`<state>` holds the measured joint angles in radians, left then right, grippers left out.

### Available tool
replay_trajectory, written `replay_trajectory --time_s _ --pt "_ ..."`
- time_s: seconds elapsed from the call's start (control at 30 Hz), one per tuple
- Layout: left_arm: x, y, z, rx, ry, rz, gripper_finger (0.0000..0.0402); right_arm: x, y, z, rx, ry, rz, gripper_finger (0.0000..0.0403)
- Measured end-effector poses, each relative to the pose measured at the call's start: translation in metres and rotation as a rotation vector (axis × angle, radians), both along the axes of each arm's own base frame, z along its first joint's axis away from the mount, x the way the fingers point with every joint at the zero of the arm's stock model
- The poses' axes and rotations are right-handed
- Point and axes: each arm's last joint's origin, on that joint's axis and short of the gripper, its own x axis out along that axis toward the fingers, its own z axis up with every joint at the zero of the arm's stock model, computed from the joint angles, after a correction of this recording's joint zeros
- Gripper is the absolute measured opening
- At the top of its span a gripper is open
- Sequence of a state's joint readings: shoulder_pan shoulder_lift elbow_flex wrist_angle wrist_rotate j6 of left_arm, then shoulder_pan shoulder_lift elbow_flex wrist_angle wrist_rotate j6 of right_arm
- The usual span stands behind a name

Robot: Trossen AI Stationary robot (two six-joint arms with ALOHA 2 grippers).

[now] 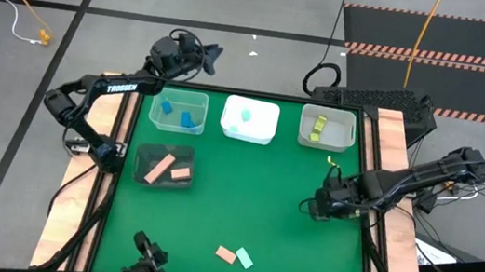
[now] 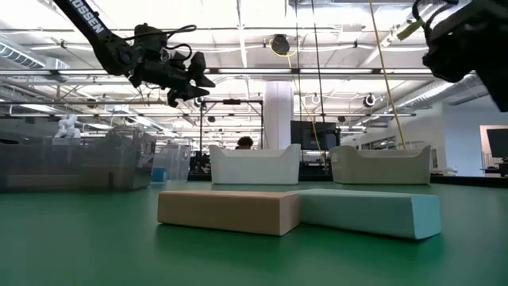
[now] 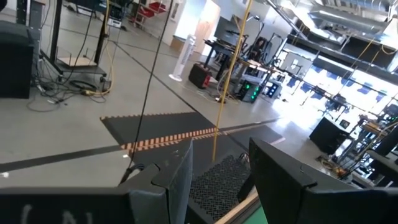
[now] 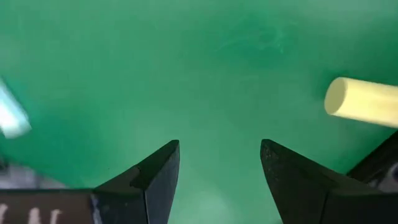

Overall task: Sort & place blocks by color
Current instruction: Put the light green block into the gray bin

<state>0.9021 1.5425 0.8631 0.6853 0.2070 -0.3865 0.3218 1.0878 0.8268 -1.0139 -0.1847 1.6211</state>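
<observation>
A salmon pink block (image 1: 225,255) and a pale mint block (image 1: 245,259) lie flat, side by side, near the mat's near edge; the low view shows the salmon block (image 2: 229,210) and the mint block (image 2: 371,211) close up. Other blocks lie in bins: blue ones (image 1: 190,121), a mint one (image 1: 245,115), a yellow-green one (image 1: 319,127) and salmon ones (image 1: 161,169). My left gripper (image 1: 210,55) is open and empty, raised past the far edge, and the left wrist view (image 3: 221,180) looks into the room. My right gripper (image 1: 308,207) hovers open over bare mat on the right (image 4: 219,168).
Three bins stand in a row along the far edge: clear (image 1: 179,112), white (image 1: 249,120) and white (image 1: 327,127). A fourth clear bin (image 1: 164,165) sits on the left. A pale round rod end (image 4: 364,102) shows beside my right gripper. Bare green mat (image 1: 254,194) fills the middle.
</observation>
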Motion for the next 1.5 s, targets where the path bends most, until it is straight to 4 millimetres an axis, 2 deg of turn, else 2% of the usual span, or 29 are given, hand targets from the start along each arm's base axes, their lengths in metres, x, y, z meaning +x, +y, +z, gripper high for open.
replay_trajectory --time_s 0.13,0.27,0.47,0.67,0.83,0.97,1.27,1.5 --pt "0.000 0.000 0.000 -0.025 -0.021 -0.001 0.0157 -0.001 -0.003 0.001 0.083 -0.017 0.214 0.0215" --pt "0.001 -0.001 0.000 -0.067 -0.056 -0.006 0.0157 -0.010 -0.009 0.000 0.140 0.082 0.277 0.0215" --pt "0.006 -0.005 0.000 -0.073 -0.059 -0.024 0.0157 -0.016 -0.016 -0.001 0.121 0.088 0.457 0.0215" --pt "0.013 -0.011 0.000 -0.093 -0.073 -0.052 0.0157 -0.016 -0.022 -0.002 0.012 0.036 0.678 0.0215" --pt "0.021 -0.018 0.000 -0.139 -0.105 -0.082 0.0156 -0.026 -0.027 -0.001 0.002 0.095 0.862 0.0215" --pt "0.029 -0.027 0.000 -0.141 -0.105 -0.108 0.0156 -0.026 -0.028 -0.002 0.002 0.074 1.012 0.0215" --pt "0.048 -0.048 0.000 -0.144 -0.102 -0.144 0.0156 -0.021 -0.030 -0.023 -0.061 0.134 1.307 0.0215" --pt "0.057 -0.059 0.000 -0.143 -0.097 -0.170 0.0156 -0.019 -0.030 -0.043 -0.041 0.137 1.350 0.0215"
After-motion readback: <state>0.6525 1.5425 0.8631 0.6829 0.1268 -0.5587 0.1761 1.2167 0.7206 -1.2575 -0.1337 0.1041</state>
